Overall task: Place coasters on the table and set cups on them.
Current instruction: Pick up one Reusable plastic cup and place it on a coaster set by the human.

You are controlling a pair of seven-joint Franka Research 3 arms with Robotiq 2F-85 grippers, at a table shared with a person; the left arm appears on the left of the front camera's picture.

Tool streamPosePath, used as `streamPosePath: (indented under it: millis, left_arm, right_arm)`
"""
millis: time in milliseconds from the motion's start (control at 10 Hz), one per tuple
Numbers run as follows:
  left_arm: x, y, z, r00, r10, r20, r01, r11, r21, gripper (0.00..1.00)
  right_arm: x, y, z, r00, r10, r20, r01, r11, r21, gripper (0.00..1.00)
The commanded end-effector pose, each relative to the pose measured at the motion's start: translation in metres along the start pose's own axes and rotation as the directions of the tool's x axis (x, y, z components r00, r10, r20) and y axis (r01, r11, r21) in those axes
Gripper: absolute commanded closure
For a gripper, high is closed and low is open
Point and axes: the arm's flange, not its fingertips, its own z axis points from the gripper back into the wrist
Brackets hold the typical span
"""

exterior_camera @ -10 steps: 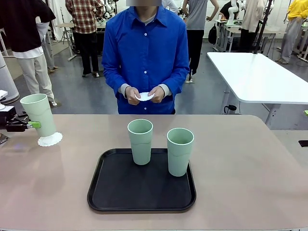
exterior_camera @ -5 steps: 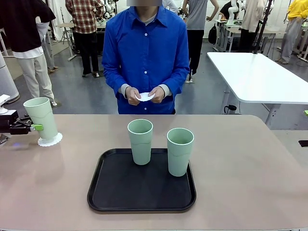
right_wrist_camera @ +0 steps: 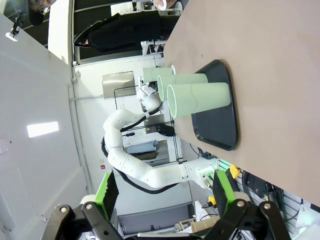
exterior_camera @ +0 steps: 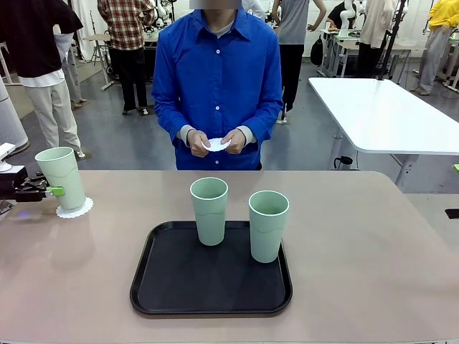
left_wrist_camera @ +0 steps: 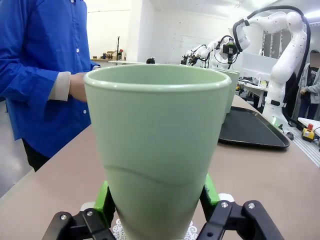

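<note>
You see three cups. Your left fingers (exterior_camera: 55, 190) are closed on one cup (exterior_camera: 62, 175), which stands on the one coaster (exterior_camera: 80, 210) near the left edge of the surface (exterior_camera: 358, 251). Two other cups (exterior_camera: 209, 210) (exterior_camera: 267, 225) stand on the black tray (exterior_camera: 179, 287). Your right fingers (right_wrist_camera: 108, 192) are open and hold nothing. The person's hands (exterior_camera: 233, 140) hold white paper (exterior_camera: 215, 144).

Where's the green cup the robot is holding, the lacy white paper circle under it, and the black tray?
Leftmost pale mint-green plastic cup (exterior_camera: 62, 175): front view, middle of its side.
Round white lacy paper coaster (exterior_camera: 84, 208): front view, scalloped edge beside the cup.
Black rectangular tray (exterior_camera: 208, 283): front view, bare floor.
</note>
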Motion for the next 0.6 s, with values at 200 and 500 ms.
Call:
streamPosePath:
  millis: [200, 500]
  left_arm:
    - [-0.0014, 0.0013, -0.0012, 1.0, -0.014, -0.012, 0.014, 1.0, -0.006, 0.16]
    - [-0.0069, -0.0007, -0.0048, 0.999, -0.023, -0.033, 0.022, 1.0, -0.022, 0.16]
  right_arm:
    - [0.0021, 0.0007, -0.0004, 1.0, 0.003, 0.011, -0.003, 1.0, 0.017, 0.0]
    - [0.0021, 0.0007, -0.0004, 1.0, 0.003, 0.011, -0.003, 1.0, 0.017, 0.0]
